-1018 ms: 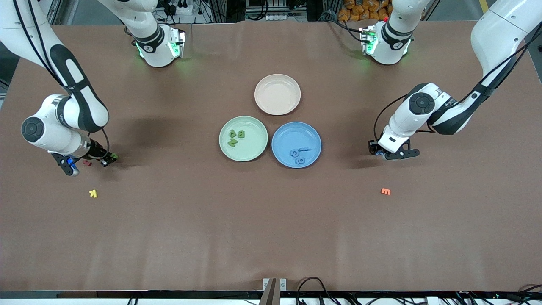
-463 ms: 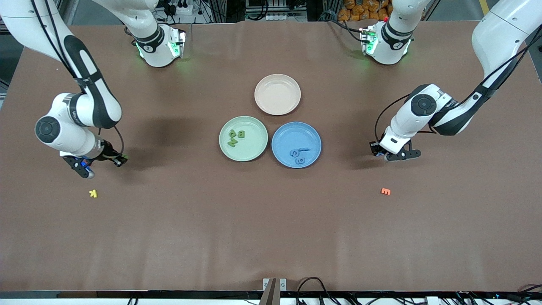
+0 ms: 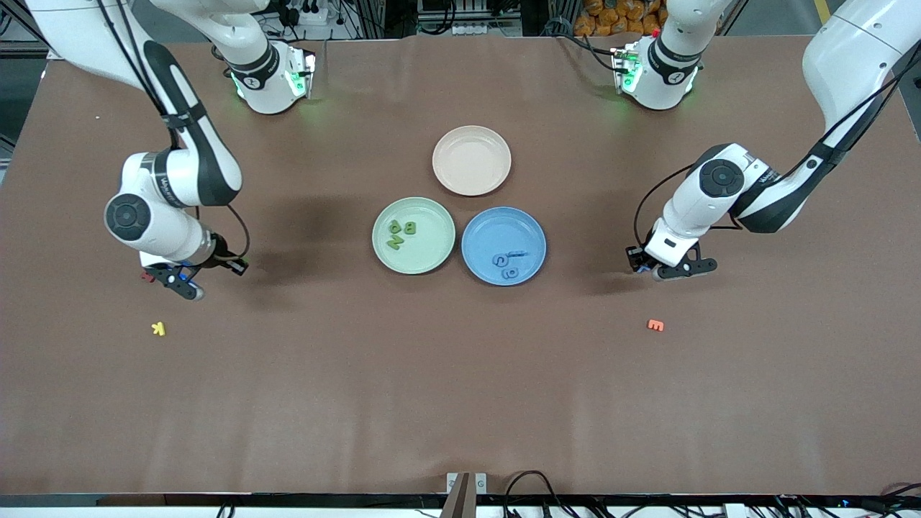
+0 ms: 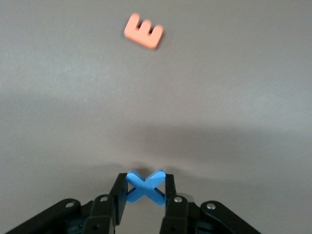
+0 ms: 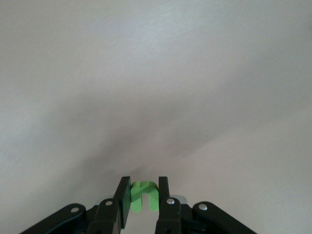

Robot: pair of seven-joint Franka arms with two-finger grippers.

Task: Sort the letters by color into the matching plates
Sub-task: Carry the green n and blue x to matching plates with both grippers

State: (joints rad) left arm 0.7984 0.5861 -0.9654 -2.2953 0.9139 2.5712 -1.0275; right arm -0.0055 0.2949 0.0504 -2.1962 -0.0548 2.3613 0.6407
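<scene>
We are noting both arms bent low over the table, each elbow folded and the wrist pointing down.

The left arm is reaching from its base toward its own end of the table, and the left gripper is sitting just above the cloth, well apart from the blue plate. In the left wrist view its fingers are pinching a blue X-shaped letter by the sides. The X is lying flat between the pads, its crossed arms running diagonally to them, so we are recording no single long axis. An orange E is lying on the cloth nearer the front camera than this gripper.

The right arm is folding down at its own end, and the right gripper is hanging over bare cloth, well apart from the green plate. Its fingers are pressing on a green letter; we are seeing two prongs pointing back between the fingers toward the gripper, but we cannot tell which letter it is. A small red piece is showing beside this gripper, and a yellow K is lying nearer the camera.

Three green letters are resting in the green plate, and three blue letters in the blue plate. The beige-pink plate is sitting just beside both.
</scene>
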